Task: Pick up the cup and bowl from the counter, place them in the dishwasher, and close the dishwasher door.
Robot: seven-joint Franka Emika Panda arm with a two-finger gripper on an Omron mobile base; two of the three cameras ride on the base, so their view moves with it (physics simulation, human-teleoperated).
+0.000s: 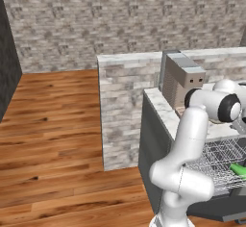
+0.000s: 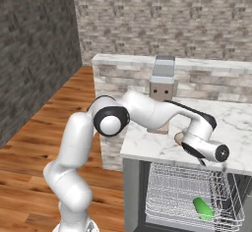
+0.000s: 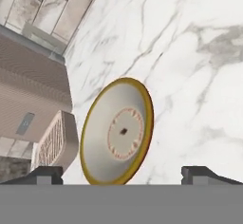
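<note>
The pale bowl (image 3: pixel 118 130) with its yellow-gold rim sits on the marbled counter (image 3: pixel 199 76), close in front of my open gripper (image 3: pixel 126 174). Its lower edge reaches between the two fingertips (image 3: pixel 47 173), and nothing is held. From the right base view, the bowl (image 2: pixel 178 137) peeks out beside my hand, and the gripper (image 2: pixel 213 163) hangs over the counter (image 2: pixel 236 123) front edge. The green cup (image 2: pixel 203 209) lies on its side in the dishwasher's pulled-out wire rack (image 2: pixel 172 191). The left base view shows the cup (image 1: pixel 239 169) in the rack (image 1: pixel 216 161).
A boxy tan coffee machine (image 2: pixel 162 86) stands on the counter just behind the bowl, with its tray (image 3: pixel 57 140) beside the bowl. A taller stone-brick ledge (image 1: pixel 125 106) borders the counter. A dark grey panel (image 1: pixel 216 209) lies below the rack. Wooden floor (image 1: pixel 53 139) spreads left.
</note>
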